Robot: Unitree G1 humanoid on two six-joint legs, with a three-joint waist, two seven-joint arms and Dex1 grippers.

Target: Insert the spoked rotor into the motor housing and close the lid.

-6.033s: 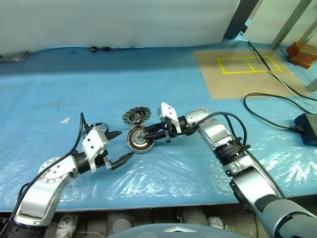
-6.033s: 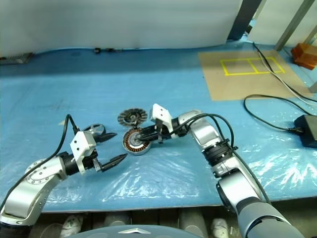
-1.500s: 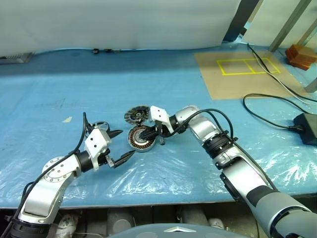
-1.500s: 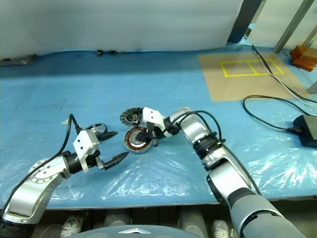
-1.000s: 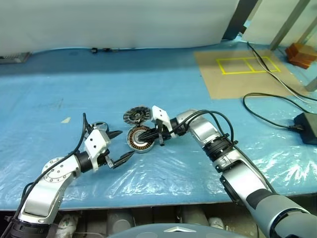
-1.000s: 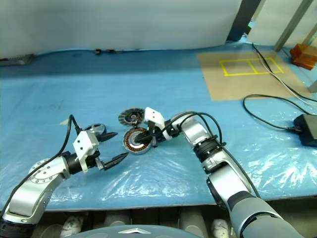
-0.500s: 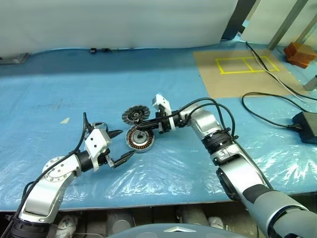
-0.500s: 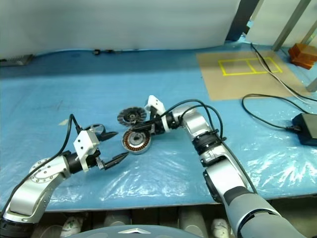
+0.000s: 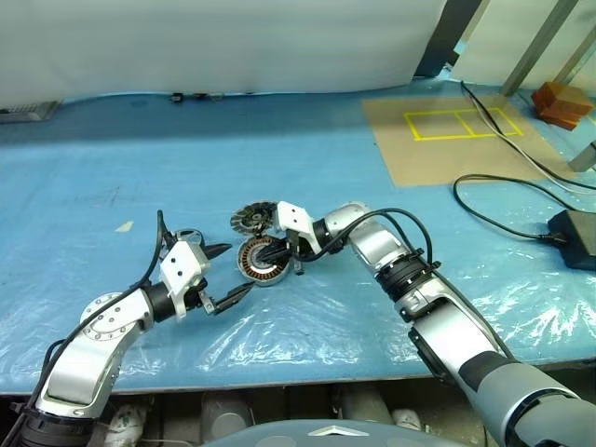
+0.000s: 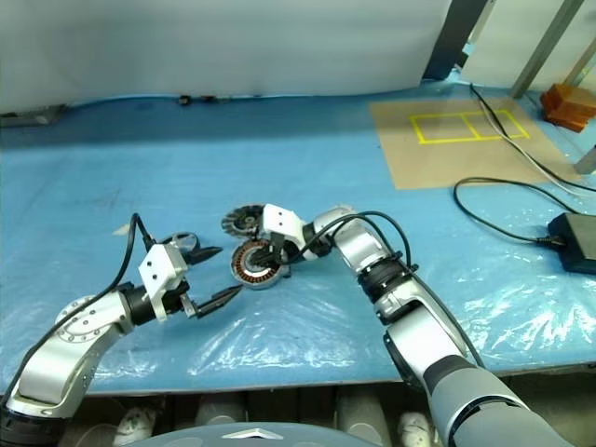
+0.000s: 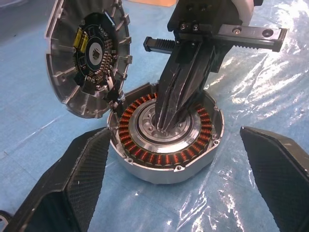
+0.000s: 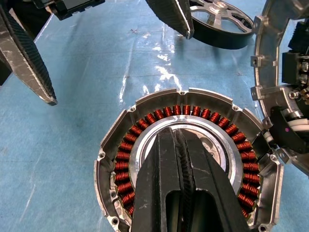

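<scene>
Neither of your two steps is finished yet, judging by how the parts lie. Start with the table point(image 9: 391, 112), under its blue sheet: all three parts sit close together near its middle. The motor housing point(image 9: 264, 260) lies face up, copper windings showing around a pale centre, with nothing seated in it. The lid point(image 9: 254, 217) is hinged up at the housing's far edge, standing tilted and open with its inner face turned towards the housing. The spoked rotor point(image 12: 221, 23) lies flat on the sheet just beside the housing, close to your left gripper point(image 9: 227, 273).

Your right gripper point(image 11: 166, 126) has its jaws pressed together, holding nothing, with the tips down in the housing's pale centre. Whether they touch the metal, the pictures don't settle. Your left gripper's jaws stand wide apart and empty, pointing at the housing from the left side.

So what's left for you is everything: pick up the rotor, seat it inside the windings, then swing the lid down.
</scene>
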